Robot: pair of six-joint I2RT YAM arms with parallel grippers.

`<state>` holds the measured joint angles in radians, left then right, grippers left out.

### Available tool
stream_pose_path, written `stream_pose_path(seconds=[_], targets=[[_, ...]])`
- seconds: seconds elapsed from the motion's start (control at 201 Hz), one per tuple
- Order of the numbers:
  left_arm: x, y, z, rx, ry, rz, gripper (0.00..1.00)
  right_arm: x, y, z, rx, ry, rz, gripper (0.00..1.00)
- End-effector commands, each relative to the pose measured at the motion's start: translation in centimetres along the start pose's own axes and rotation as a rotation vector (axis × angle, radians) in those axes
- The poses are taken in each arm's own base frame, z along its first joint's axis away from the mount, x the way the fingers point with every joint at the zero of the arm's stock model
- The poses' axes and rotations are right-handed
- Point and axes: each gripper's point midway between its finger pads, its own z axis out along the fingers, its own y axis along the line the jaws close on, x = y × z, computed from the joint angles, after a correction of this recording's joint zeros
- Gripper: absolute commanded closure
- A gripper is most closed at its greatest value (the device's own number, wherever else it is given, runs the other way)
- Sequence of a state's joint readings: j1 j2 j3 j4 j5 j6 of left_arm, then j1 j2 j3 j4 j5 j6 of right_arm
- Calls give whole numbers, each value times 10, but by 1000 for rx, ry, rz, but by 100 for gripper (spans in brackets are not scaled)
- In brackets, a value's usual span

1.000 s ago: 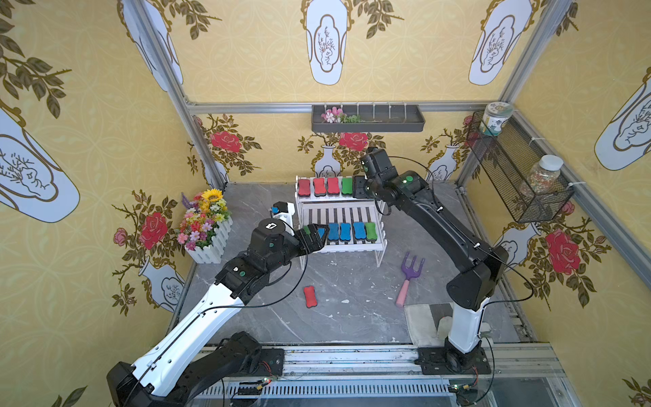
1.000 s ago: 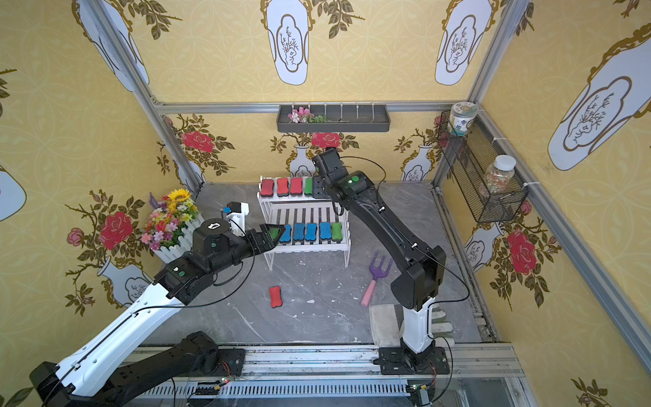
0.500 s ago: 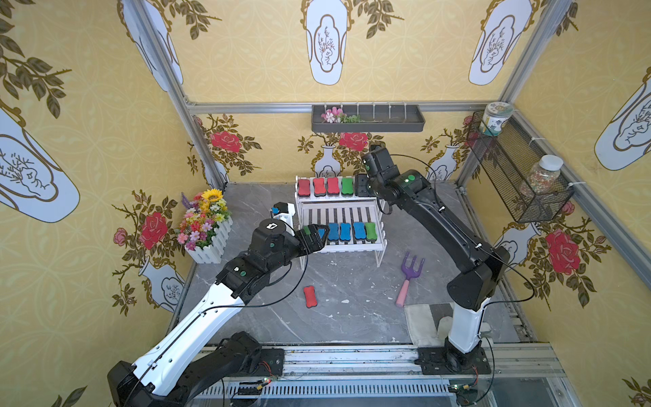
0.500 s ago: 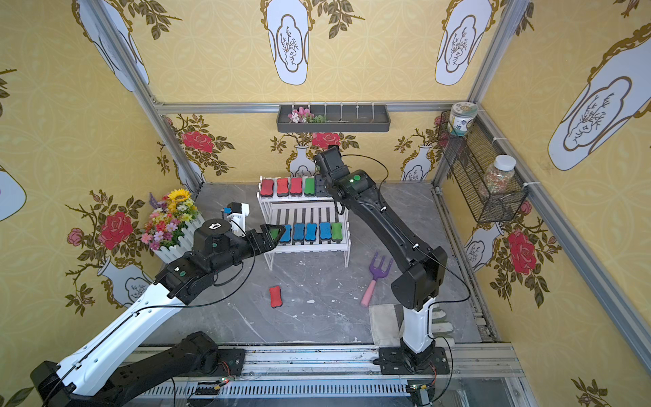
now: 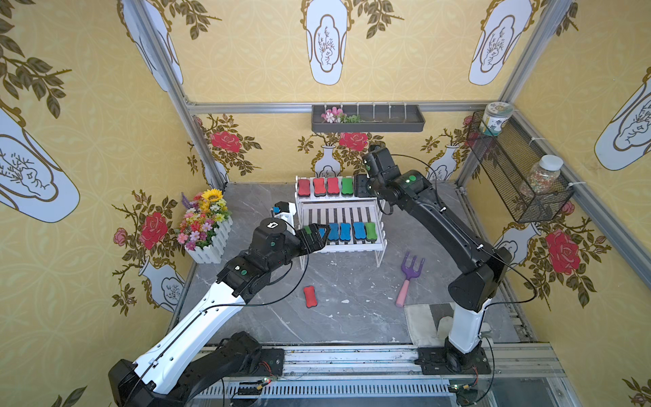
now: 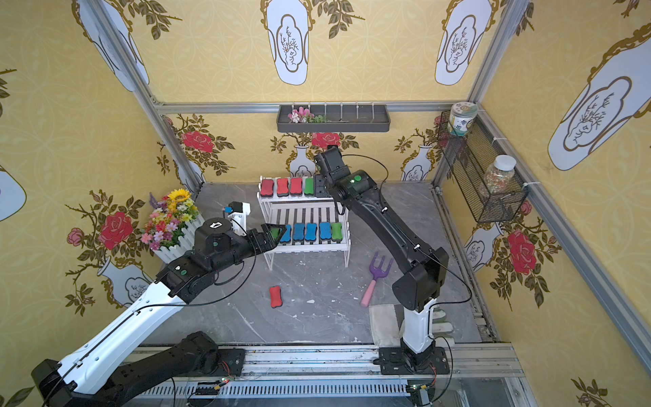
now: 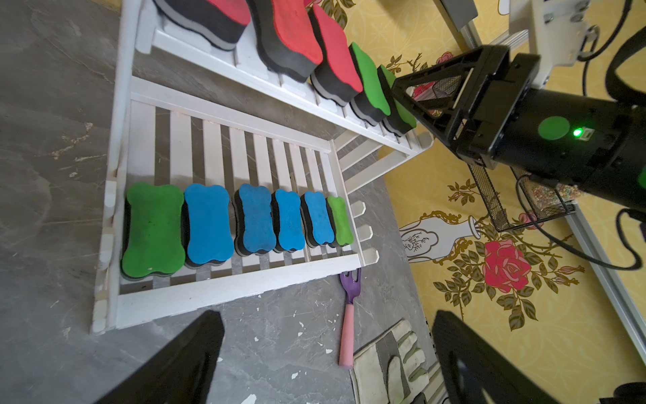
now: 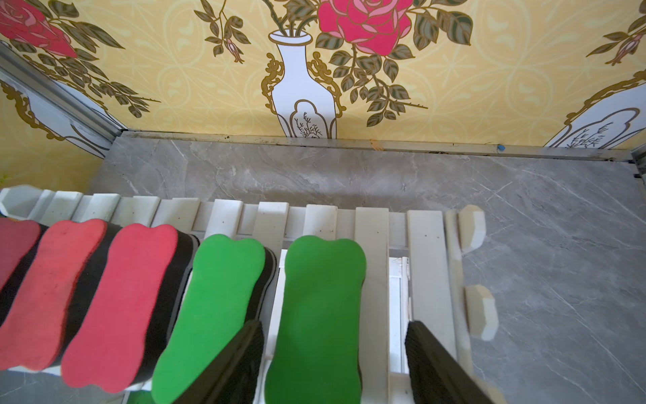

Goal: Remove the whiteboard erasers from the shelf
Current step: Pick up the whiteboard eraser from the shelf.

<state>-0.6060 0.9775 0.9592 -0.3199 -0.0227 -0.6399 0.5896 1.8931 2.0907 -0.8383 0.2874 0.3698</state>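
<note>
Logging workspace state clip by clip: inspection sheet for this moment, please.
Surface: grey marble tabletop, scattered white flecks.
Job's things: shelf holds five erasers on the upper tier, six on the lower; one red eraser lies on the tabletop.
Clutter: purple fork, glove, flower box.
End effectors: left end effector open, near a lower-tier green eraser; right end effector open, straddling the end upper-tier green eraser.
Cables: black loop hangs under the left arm.
Surroundings: wall tray, wire basket with two jars.

white shelf (image 6: pixel 310 247) with erasers (image 6: pixel 298 232), red eraser (image 6: pixel 275 296) on floor (image 6: pixel 317 317), left gripper (image 6: pixel 278 233) at lower tier
</note>
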Motion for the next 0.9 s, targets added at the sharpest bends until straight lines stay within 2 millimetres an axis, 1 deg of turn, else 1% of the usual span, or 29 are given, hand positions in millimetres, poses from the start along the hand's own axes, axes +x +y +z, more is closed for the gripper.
stream_pose_path(seconds=[0.0, 0.109, 0.164, 0.314, 0.528, 0.677, 0.791, 0.891], targets=[[-2, -3, 1, 12, -5, 8, 1, -1, 1, 5, 2, -8, 5, 34], [-2, -3, 1, 11, -4, 9, 1, 0, 0, 7, 5, -1, 5, 37], [-2, -3, 1, 10, -6, 10, 1, 0, 1, 8, 4, -1, 6, 41], [-2, -2, 1, 7, -7, 11, 1, 1, 3, 9, -4, 3, 3, 47], [-2, -2, 1, 4, -7, 12, 0, -6, 4, 2, -20, -17, 9, 54], [-2, -1, 0, 5, -7, 11, 1, -15, 6, -13, -49, -52, 27, 56], [-3, -2, -1, 6, -13, 9, 1, -24, 6, -31, -76, -85, 44, 56], [-5, 0, -5, 1, -30, 7, 0, -21, 11, -51, -110, -102, 47, 57]])
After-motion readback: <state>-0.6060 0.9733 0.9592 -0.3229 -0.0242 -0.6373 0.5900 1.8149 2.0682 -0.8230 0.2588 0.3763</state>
